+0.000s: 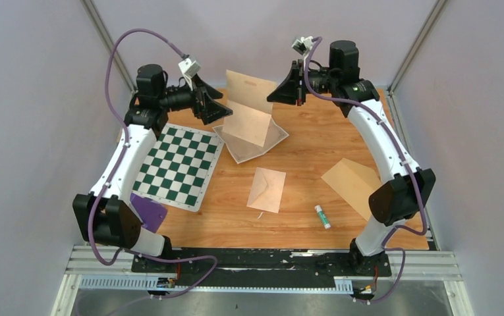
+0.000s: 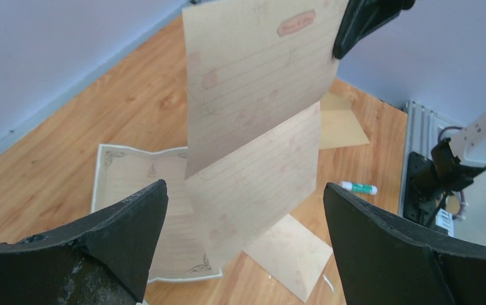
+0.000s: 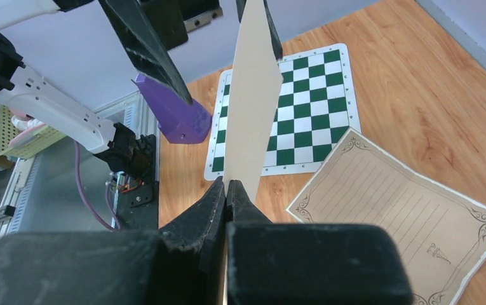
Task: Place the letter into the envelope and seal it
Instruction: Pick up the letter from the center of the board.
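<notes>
I see the wooden table (image 1: 302, 217). The letter (image 1: 250, 150) lies flat at its far middle. My right gripper (image 3: 226, 187) pinches a lined tan sheet (image 2: 259, 82), upright over it. My left gripper (image 2: 245, 187) gapes wide, holding nothing.

In the top view the lined tan sheet (image 1: 248, 110) is covering the middle of the letter (image 1: 249, 153), so only its edges are showing. In the left wrist view the sheet's upper edge is running out of frame. The right gripper (image 2: 348, 35) is being cropped there too, and the jaws of the left gripper (image 2: 245, 187) are hiding the letter's near corner. In the right wrist view the frame edges are cropping the letter. The glue stick (image 1: 322, 216) label is showing too small to read.
</notes>
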Available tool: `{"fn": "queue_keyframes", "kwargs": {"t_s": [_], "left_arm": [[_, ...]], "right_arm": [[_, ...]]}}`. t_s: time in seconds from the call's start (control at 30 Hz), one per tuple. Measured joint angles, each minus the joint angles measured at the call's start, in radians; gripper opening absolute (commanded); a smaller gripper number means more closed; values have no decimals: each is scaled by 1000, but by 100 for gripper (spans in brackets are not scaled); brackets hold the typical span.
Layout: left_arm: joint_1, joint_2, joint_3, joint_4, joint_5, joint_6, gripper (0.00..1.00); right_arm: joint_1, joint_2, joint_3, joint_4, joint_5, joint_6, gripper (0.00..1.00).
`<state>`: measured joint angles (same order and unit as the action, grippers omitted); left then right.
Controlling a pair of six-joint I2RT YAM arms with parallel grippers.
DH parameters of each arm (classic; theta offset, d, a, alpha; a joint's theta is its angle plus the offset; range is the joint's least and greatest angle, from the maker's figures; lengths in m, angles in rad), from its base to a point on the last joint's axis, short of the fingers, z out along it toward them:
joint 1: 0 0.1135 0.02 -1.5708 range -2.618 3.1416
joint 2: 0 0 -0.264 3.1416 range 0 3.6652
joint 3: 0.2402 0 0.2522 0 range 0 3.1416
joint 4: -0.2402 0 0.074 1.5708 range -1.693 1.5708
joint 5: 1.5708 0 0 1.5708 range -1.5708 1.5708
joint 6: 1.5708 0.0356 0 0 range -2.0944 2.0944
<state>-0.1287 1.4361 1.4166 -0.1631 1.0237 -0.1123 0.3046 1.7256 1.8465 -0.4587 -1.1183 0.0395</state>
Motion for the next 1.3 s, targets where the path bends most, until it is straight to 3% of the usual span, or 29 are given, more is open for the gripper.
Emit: {"fn": "queue_keyframes", "kwargs": {"t_s": [0.27, 0.47, 0.63, 0.8, 0.9, 1.03, 1.13, 1.3], "left_arm": [[-29, 28, -1, 6, 60, 18, 93], [-35, 72, -8, 108, 132, -69, 70], [-36, 129, -39, 281, 196, -253, 47], [-38, 161, -88, 484, 237, -470, 35], [-39, 163, -106, 551, 253, -546, 30], [-39, 163, -111, 609, 274, -616, 16], [-40, 165, -113, 637, 283, -646, 2], [-40, 176, -113, 662, 288, -669, 0]], "right_arm": [[0, -76, -2, 24, 0, 8, 0], [0, -114, -26, 84, 17, 31, 0], [-5, -114, -53, 111, 47, 55, 0], [-20, -114, -70, 138, 75, 74, 0], [-25, -114, -81, 148, 89, 79, 0], [-27, -114, -97, 158, 106, 85, 1], [-27, -114, -106, 163, 115, 90, 13], [-27, -114, -109, 164, 122, 93, 41]]}}
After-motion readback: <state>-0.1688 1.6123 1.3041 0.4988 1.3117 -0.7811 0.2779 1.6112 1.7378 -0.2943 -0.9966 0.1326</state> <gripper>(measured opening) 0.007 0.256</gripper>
